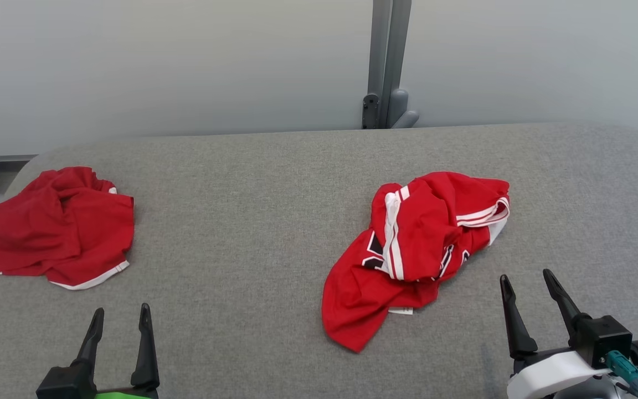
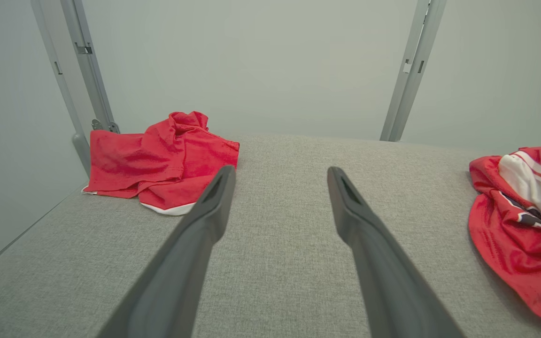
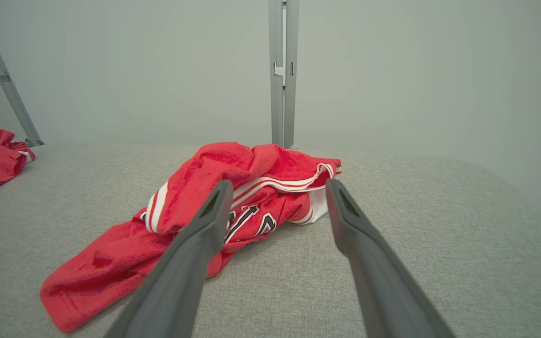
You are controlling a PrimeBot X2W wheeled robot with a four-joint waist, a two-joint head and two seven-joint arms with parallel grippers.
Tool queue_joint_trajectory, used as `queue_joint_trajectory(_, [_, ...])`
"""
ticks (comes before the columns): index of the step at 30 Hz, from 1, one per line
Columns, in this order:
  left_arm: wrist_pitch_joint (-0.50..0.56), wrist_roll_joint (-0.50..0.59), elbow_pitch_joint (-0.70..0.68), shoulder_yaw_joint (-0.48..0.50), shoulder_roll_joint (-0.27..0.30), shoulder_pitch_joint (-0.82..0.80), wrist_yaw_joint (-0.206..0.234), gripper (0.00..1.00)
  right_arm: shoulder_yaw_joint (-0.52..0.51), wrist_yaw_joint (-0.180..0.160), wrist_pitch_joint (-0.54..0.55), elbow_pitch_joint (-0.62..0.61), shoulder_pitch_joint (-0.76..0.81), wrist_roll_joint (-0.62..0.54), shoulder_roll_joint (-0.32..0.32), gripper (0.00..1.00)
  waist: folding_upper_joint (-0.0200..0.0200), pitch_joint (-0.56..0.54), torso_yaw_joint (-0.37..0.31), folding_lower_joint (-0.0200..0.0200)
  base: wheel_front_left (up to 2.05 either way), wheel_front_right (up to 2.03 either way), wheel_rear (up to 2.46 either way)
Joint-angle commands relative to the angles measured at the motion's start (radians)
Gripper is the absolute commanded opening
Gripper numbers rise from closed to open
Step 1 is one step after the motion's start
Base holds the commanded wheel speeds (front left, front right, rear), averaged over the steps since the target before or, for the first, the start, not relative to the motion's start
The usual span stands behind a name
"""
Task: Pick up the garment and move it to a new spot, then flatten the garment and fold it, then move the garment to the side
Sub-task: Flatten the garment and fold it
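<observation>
Head view, by size. Grey fabric table [image 1: 274,183]: bears two items. Red jersey [image 1: 418,233], white-striped, lettered: crumpled heap right of centre, just ahead of right gripper [image 1: 524,275]; likely the piece to work. Judged light, limp, unbreakable; take at the raised striped hem. Second red garment [image 1: 58,227]: bunched, far left edge. Jaws of right gripper and left gripper [image 1: 121,310]: spread, empty.

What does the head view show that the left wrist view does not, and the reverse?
Head view: the right gripper with open fingers, and the whole crumpled red jersey with white stripes. Left wrist view: the tall grey metal post behind the plain red crumpled garment. Both: the grey fabric table, that plain garment, a part of the jersey, and the left gripper, open.
</observation>
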Motion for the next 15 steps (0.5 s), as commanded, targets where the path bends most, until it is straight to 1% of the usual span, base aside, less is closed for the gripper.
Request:
queue_joint_trajectory(1, [-0.001, 0.008, 0.003, 0.007, -0.005, -0.017, -0.005, 1.00, 0.000, -0.001, 0.000, 0.002, -0.011, 0.005, -0.001, 1.00, 0.0000, 0.001, -0.002, 0.0000, 0.00, 0.00, 0.00])
queue_joint_trajectory(15, [-0.001, 0.033, 0.011, 0.031, -0.014, -0.022, -0.019, 1.00, 0.001, -0.001, 0.000, 0.003, -0.016, 0.009, 0.000, 1.00, 0.0000, 0.001, -0.009, 0.0000, 0.00, 0.00, 0.00])
